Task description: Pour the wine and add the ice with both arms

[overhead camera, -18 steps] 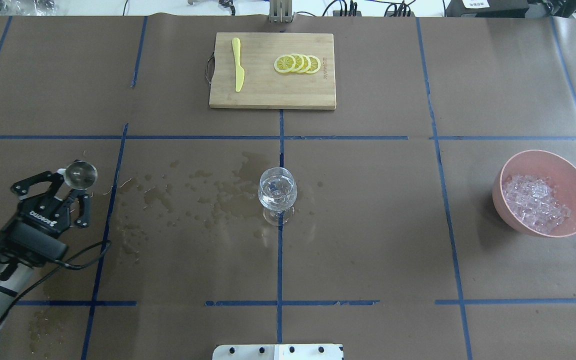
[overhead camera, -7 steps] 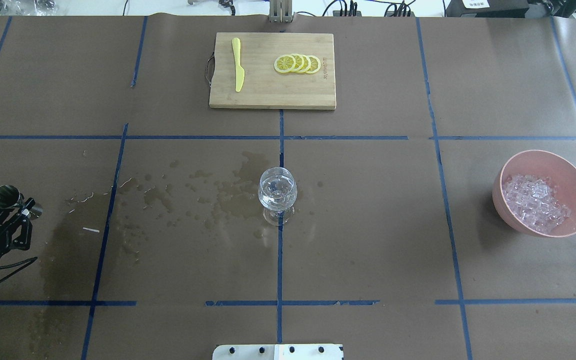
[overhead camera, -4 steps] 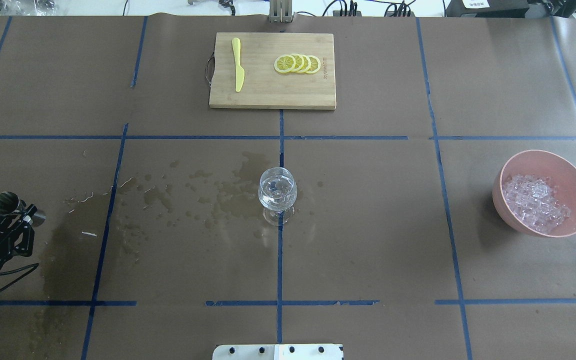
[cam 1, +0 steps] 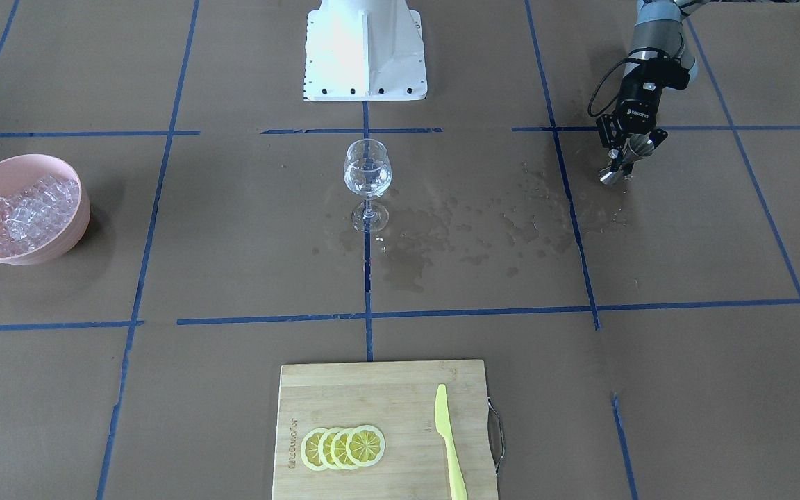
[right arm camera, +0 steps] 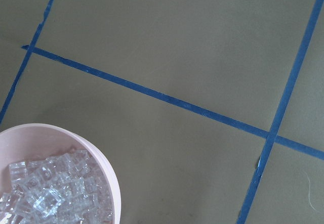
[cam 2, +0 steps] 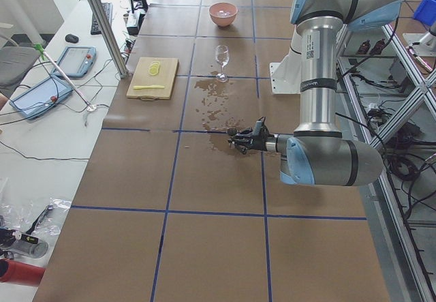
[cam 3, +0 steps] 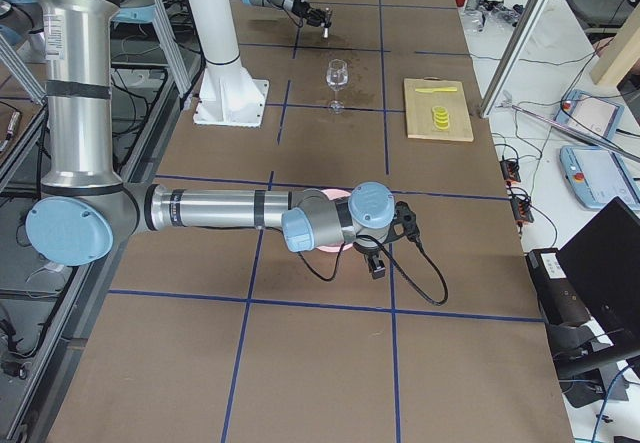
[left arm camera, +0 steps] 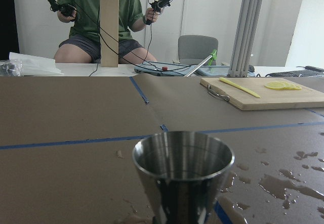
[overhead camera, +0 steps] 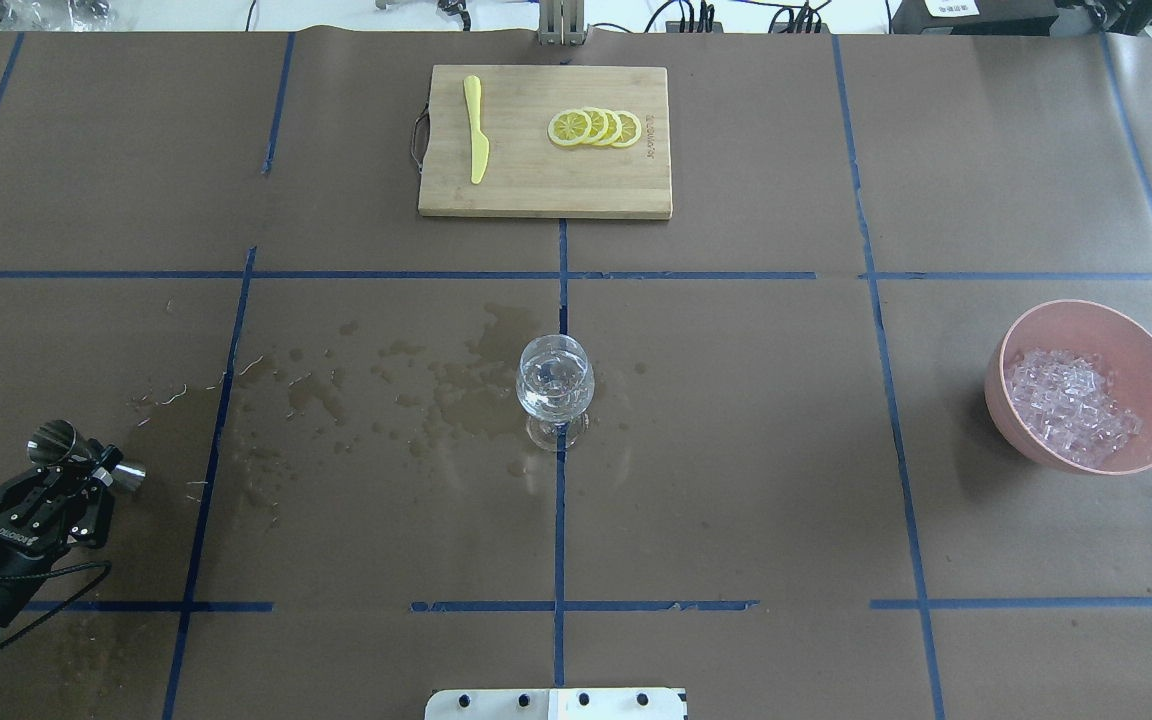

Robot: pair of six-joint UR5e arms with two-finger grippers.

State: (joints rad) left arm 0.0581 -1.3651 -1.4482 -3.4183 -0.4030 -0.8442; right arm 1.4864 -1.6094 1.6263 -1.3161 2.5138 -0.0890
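Left gripper (overhead camera: 84, 472): clamped on upright jigger (overhead camera: 54, 441) | wine (overhead camera: 553, 380): in wine glass (overhead camera: 555, 388), well apart from those fingers | right gripper (cam 3: 376, 263): fingers wide open | ice (overhead camera: 1071, 407): heaped in pink bowl (overhead camera: 1141, 345), near the right fingers, low to one side; right arm judged nearer.

You can see a shiny, smooth metal cup (left arm camera: 182, 176). The glass (overhead camera: 555, 385) is clear and glossy. Under the glass lies dull brown paper (overhead camera: 736, 480), dark and wet just beside the glass. The bowl (overhead camera: 1106, 325) looks like smooth, matt pink plastic. The ice (overhead camera: 1071, 405) glitters. The board (overhead camera: 536, 185) is pale wood, and the knife (overhead camera: 477, 135) looks like yellow plastic.
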